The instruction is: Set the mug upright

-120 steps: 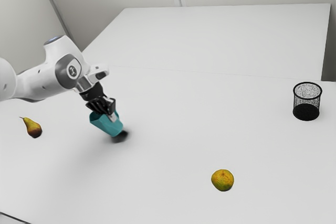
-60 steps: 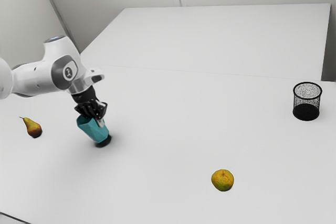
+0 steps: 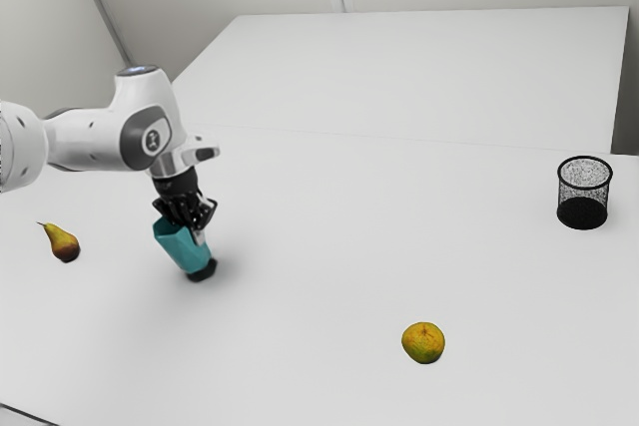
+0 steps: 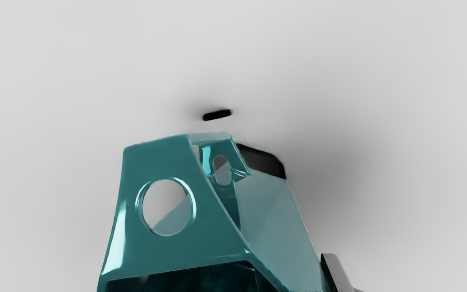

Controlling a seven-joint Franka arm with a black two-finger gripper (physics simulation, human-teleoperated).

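Near the pear [image 3: 64, 244], my gripper [image 3: 196, 232] is clamped on the tilted mug [image 3: 180, 244]. Righting is underway; next I should level its base [image 3: 204, 271].

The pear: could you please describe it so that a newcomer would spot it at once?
On the pale table, find the white robot arm entering from the exterior view's left. Below it in that view lies the pear, yellowish neck, reddish-brown base. Its stem and taper set it apart from the round yellow-green fruit.
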